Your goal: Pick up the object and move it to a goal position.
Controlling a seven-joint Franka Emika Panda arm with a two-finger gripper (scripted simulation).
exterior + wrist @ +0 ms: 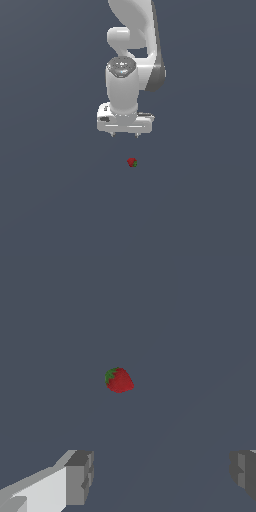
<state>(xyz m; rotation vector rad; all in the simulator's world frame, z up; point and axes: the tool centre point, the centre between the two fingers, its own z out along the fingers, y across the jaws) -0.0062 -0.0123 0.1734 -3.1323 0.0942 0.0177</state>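
The object is a tiny red strawberry-like lump with a small green patch (132,162), lying on the flat grey surface. It also shows in the wrist view (119,380). My white gripper (125,135) hangs above the surface, just beyond the object in the exterior view and slightly toward that view's left, apart from it. Its two short fingertips (113,134) stand wide apart and hold nothing. In the wrist view the gripper (162,473) shows two grey pads (80,476) spread far apart, with the object lying beyond them.
The white arm (132,45) rises from the gripper toward the top of the exterior view. Plain dark grey ground (50,200) lies all around.
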